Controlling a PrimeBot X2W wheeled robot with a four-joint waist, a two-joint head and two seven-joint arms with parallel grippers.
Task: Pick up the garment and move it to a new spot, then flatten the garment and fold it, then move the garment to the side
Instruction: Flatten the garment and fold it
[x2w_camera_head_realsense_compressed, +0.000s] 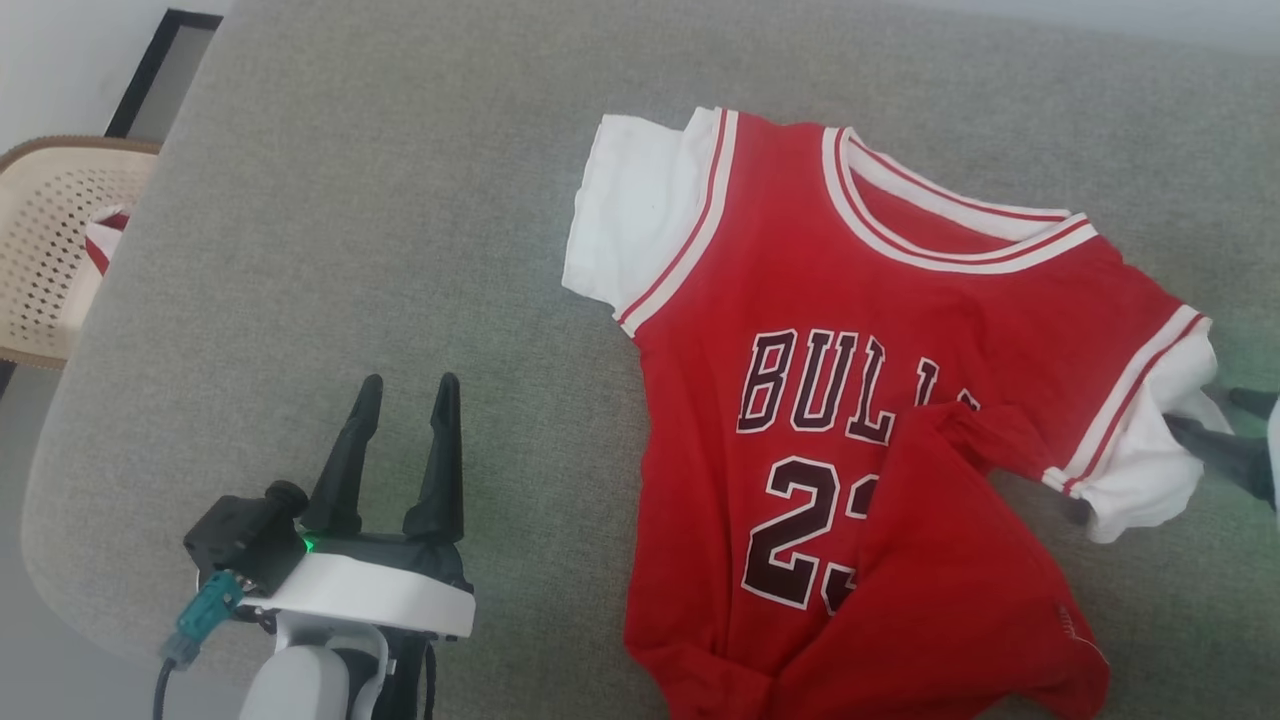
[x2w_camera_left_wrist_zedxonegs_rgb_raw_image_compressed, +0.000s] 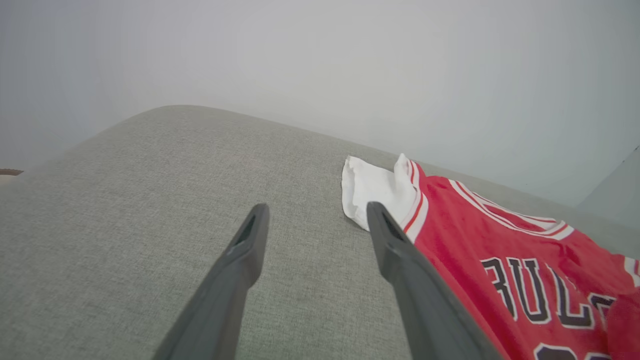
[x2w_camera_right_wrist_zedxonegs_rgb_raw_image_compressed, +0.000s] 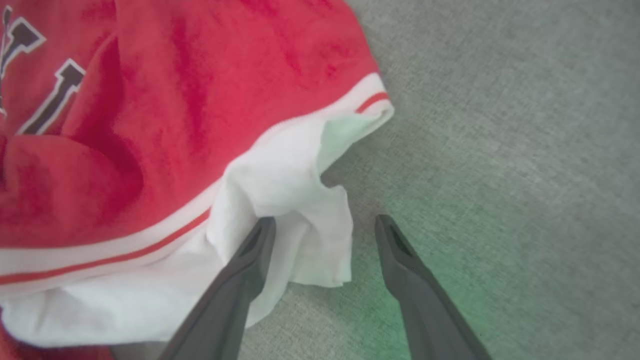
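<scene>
Right wrist view shows tool (x2w_camera_right_wrist_zedxonegs_rgb_raw_image_compressed: 325, 221) spread at garment (x2w_camera_right_wrist_zedxonegs_rgb_raw_image_compressed: 210, 90)

The left gripper (x2w_camera_left_wrist_zedxonegs_rgb_raw_image_compressed: 317, 210) hung with its two dark fingers (x2w_camera_left_wrist_zedxonegs_rgb_raw_image_compressed: 235, 280) spread wide above a grey upholstered surface (x2w_camera_left_wrist_zedxonegs_rgb_raw_image_compressed: 150, 200), nothing between them. To their right the garment (x2w_camera_left_wrist_zedxonegs_rgb_raw_image_compressed: 500, 240) lay face up on the fabric, bright red, with a crumpled white sleeve (x2w_camera_left_wrist_zedxonegs_rgb_raw_image_compressed: 372, 192) nearest the fingertips and white-and-red striped bands along the armhole and neckline. Dark, white-edged lettering (x2w_camera_left_wrist_zedxonegs_rgb_raw_image_compressed: 540, 290) ran across its chest. One finger overlapped the garment's near edge in the frame. A pale wall (x2w_camera_left_wrist_zedxonegs_rgb_raw_image_compressed: 320, 60) rose behind.
</scene>
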